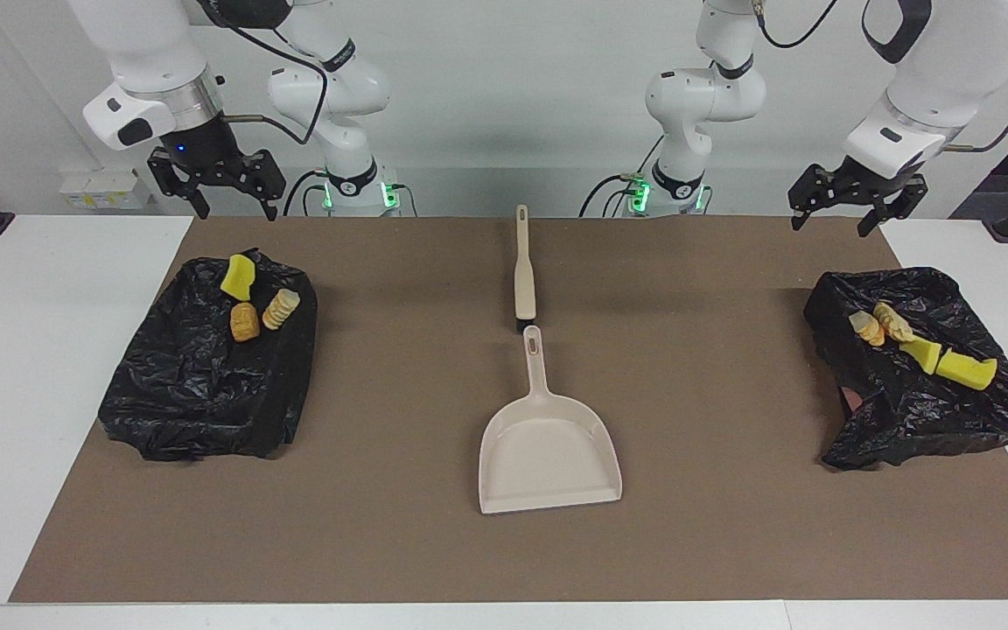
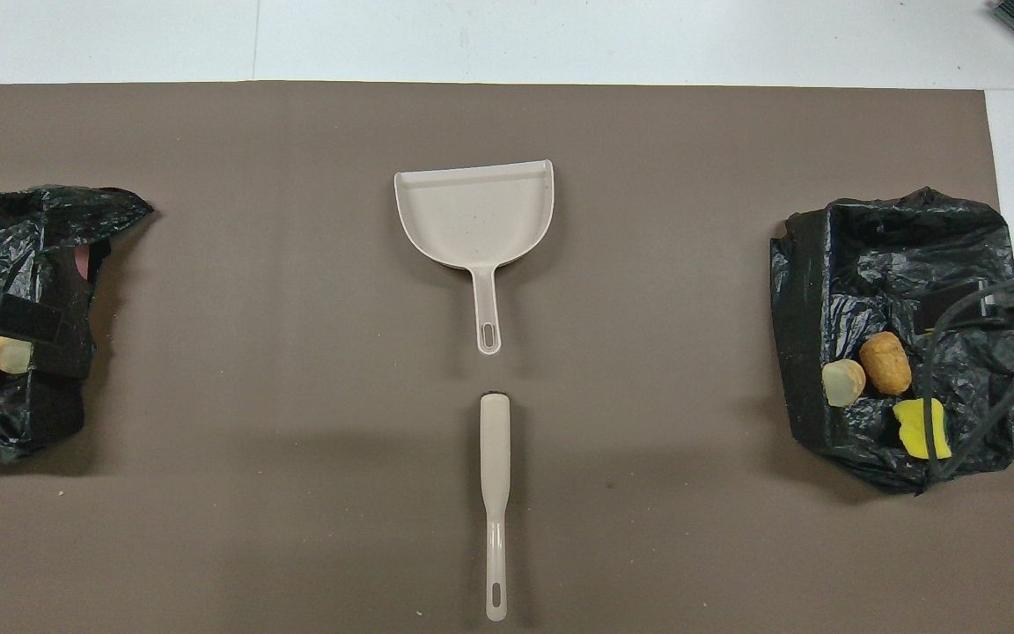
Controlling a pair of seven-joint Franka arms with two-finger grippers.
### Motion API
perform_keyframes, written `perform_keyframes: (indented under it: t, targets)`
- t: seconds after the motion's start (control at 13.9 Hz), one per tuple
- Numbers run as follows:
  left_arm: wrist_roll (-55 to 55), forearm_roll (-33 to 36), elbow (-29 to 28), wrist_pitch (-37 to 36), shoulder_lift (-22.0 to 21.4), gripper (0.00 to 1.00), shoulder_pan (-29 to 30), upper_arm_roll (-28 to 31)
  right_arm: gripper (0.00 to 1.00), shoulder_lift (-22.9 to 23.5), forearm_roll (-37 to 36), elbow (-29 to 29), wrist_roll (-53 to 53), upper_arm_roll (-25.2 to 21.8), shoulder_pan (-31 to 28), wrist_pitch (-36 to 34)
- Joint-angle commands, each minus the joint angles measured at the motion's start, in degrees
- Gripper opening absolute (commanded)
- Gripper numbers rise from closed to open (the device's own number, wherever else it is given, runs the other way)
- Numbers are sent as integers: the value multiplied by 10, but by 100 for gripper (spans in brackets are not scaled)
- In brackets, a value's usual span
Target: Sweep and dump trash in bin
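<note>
Both arms hang raised with wrists pointing down. The left gripper (image 1: 854,213) hovers with fingers spread and empty over the table edge by one black bag (image 1: 915,394); the right gripper (image 1: 228,197), likewise spread and empty, by the other (image 1: 198,394). The trash (image 1: 250,306) lies on both bags, the dustpan (image 1: 548,455) and brush (image 1: 523,271) between.

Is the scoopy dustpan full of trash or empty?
Empty. The dustpan lies flat on the brown mat, its tray bare; the trash sits on the black bags.
</note>
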Motion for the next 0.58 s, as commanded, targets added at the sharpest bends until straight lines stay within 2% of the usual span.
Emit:
perform_keyframes:
  t: [0.0, 0.22, 0.36, 0.51]
  targets:
    - [7, 8, -8, -7, -11, 100, -3, 2, 100, -7, 10, -6, -15, 4, -10, 0]
    - [7, -4, -5, -8, -8, 100, -2, 2, 100, -7, 10, -6, -15, 4, -9, 0]
    - [4, -32, 16, -13, 4, 100, 4, 6, 100, -7, 10, -6, -15, 4, -10, 0]
    - [3, -31, 30, -22, 11, 100, 5, 6, 100, -7, 10, -6, -15, 4, -10, 0]
